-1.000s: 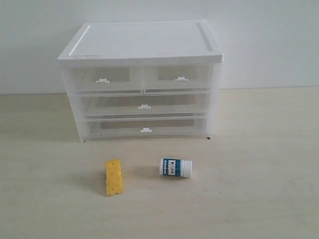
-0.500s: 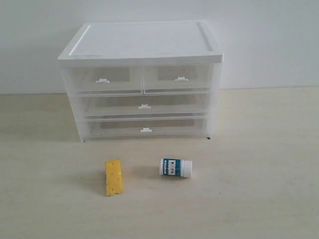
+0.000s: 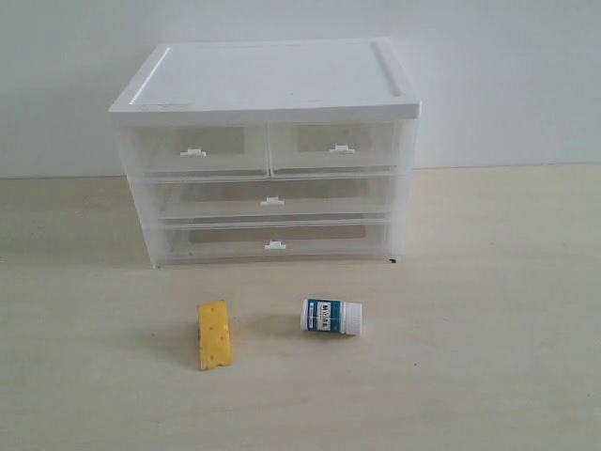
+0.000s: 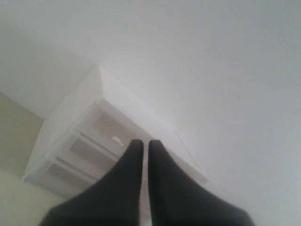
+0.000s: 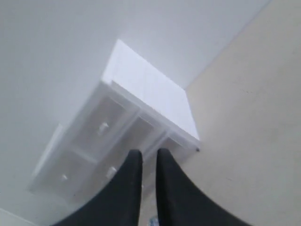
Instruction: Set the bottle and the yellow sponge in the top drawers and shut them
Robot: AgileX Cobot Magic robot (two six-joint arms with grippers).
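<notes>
White, yellow and teal on pale beige

The white-topped translucent plastic drawer cabinet [image 3: 268, 80] has frosted fronts with white handle tabs [image 3: 192, 151]. In front of it, the yellow wedge-shaped sponge [image 3: 214, 334] is dotted with darker holes, and the small white plastic pill bottle [image 3: 331, 317] wears a blue-teal label. The tabletop [image 3: 488, 310] is pale beige, the wall [image 3: 507, 85] off-white. The left gripper [image 4: 146, 142] and right gripper [image 5: 148, 151] are black.

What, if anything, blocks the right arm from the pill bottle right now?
Probably nothing, so likely yes: the pill bottle lies on open table before the cabinet, apart from the yellow sponge. The right gripper, empty, must open its near-shut jaws first.
</notes>
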